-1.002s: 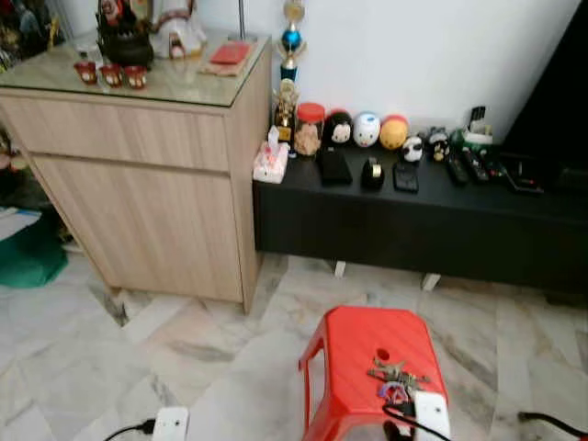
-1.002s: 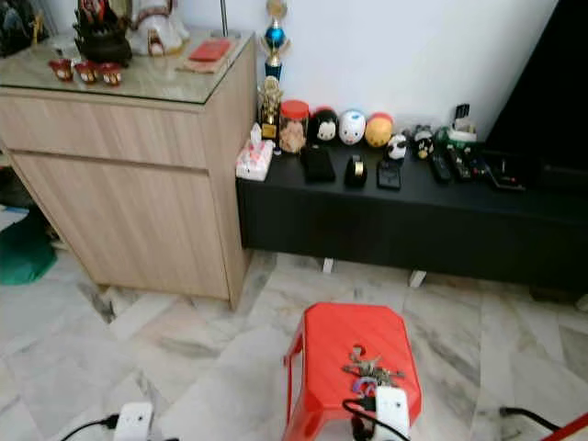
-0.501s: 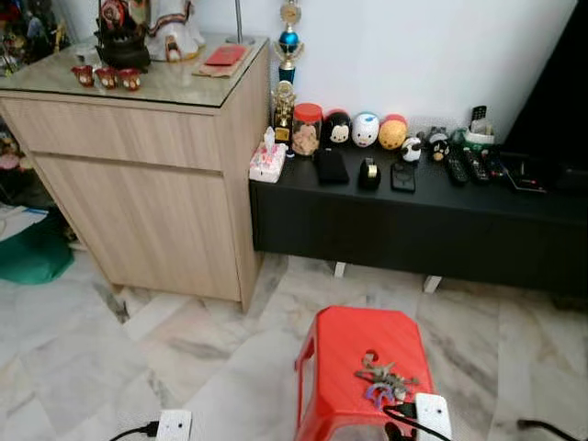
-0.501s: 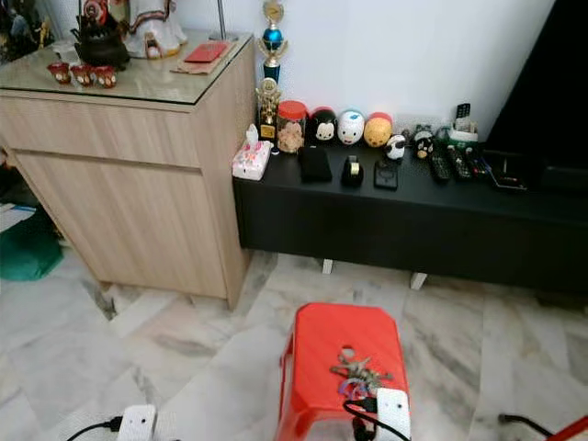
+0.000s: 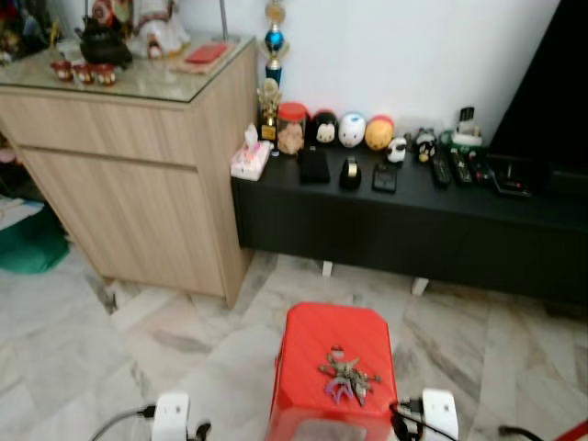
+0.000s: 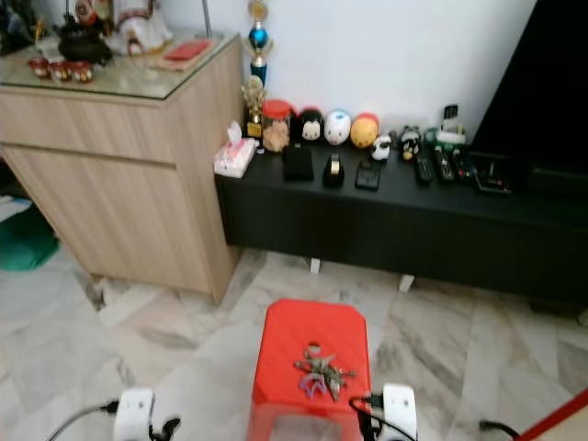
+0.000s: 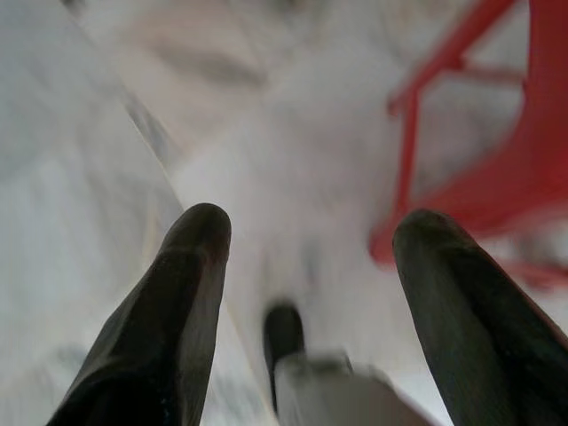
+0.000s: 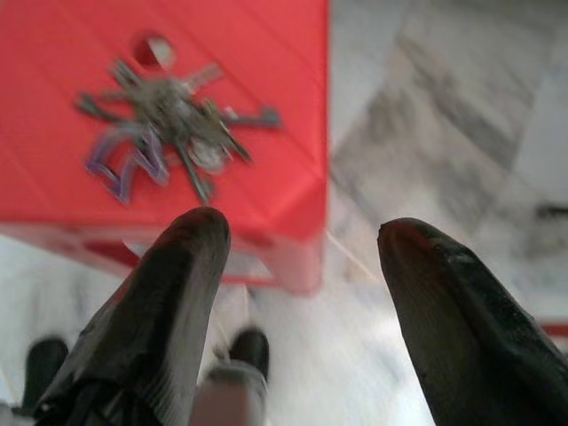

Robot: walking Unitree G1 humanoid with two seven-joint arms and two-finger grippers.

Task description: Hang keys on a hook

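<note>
Ahead of me a wooden cabinet stands beside a long black low console crowded with small ornaments, on a marble floor. Nearer, a red plastic stool stands in front of me, and the keys lie in a loose splayed bunch on its flat top, near the front edge.

My right gripper hangs released, its 2 black fingers spread wide, just off the stool's corner and short of the bunch. My left gripper is likewise spread, beside the stool over bare floor.

I judge the bunch light, hard and jangly, apt to slide on smooth plastic. I'd pinch it at the ring where the keys meet, since single blades lie too flat to catch. I see no hook yet.
</note>
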